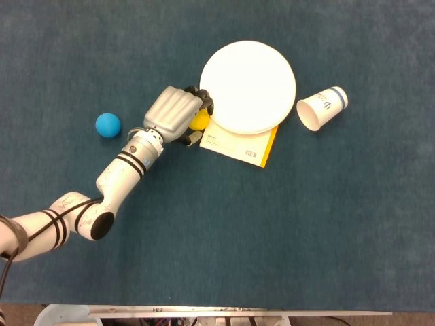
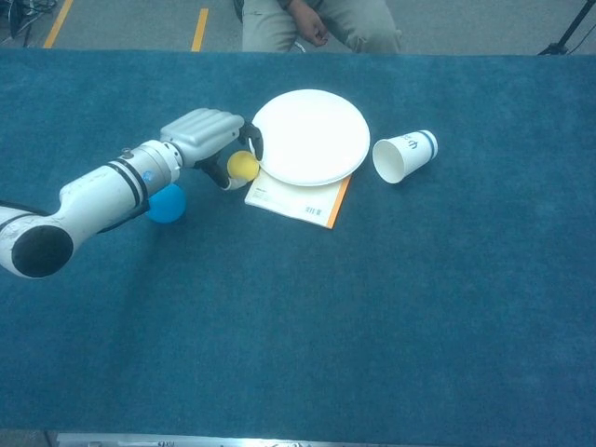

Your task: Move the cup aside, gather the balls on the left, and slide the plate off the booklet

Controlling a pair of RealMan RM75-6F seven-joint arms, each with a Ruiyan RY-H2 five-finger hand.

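Note:
A yellow ball (image 1: 199,122) lies against the left corner of the booklet (image 1: 241,146), and my left hand (image 1: 175,114) wraps over it, fingers curled round it (image 2: 243,166). The white plate (image 1: 249,85) rests on the orange-edged booklet and covers most of it. To the right of the plate a paper cup (image 1: 321,108) lies on its side, mouth toward the booklet. One blue ball (image 1: 107,125) sits left of the hand. A second blue ball (image 2: 169,204) peeks out beneath my left forearm in the chest view. My right hand is in neither view.
The table (image 1: 292,224) is covered in blue cloth. A seated person (image 2: 321,23) is behind the far edge in the chest view. My left forearm (image 1: 122,173) stretches diagonally from the lower left.

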